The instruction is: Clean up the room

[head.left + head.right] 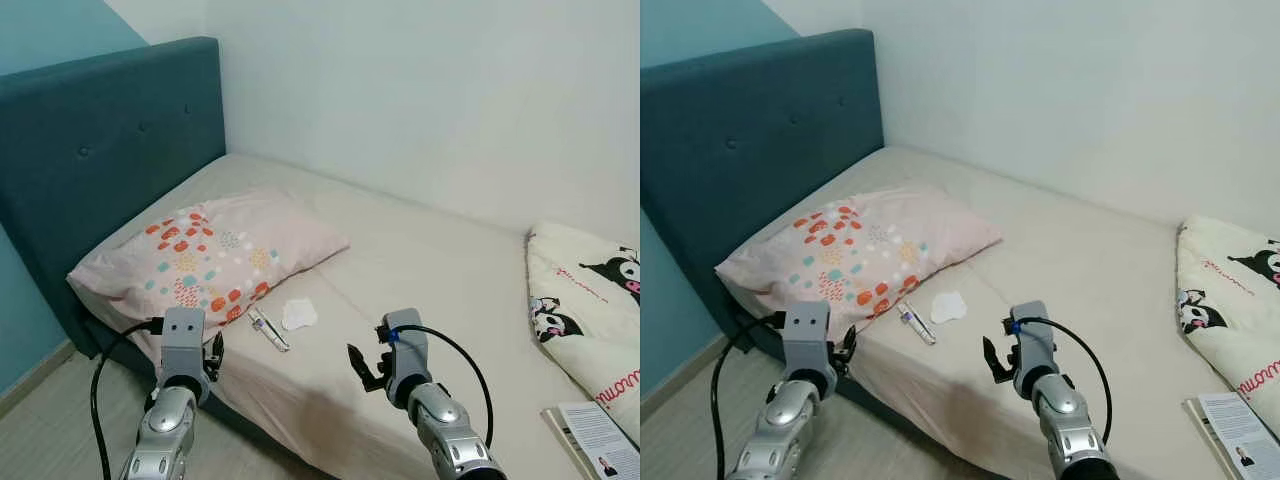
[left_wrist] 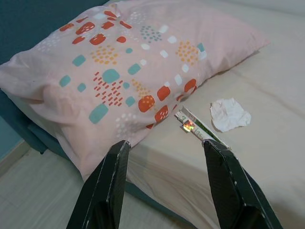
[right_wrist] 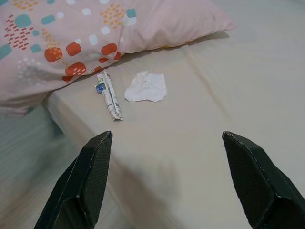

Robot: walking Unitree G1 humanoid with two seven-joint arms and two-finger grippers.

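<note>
crumpled tissue point(image 3: 146, 87) and what looks like a tube point(image 3: 110, 97) lie beyond both grippers' spread fingers point(image 3: 86, 179).

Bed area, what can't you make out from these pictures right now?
- Small tube beside the crumpled tissue: its label print is too small to read in any view.
- Booklet: cut off by the left eye view's corner.
- Cartoon blanket: runs past the frame edge.
- Pillow: its underside and anything beneath stay hidden.

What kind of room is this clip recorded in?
A bedroom, most likely: a bed with a teal padded headboard, a patterned pillow, and a folded cartoon-print blanket on the mattress.
</note>
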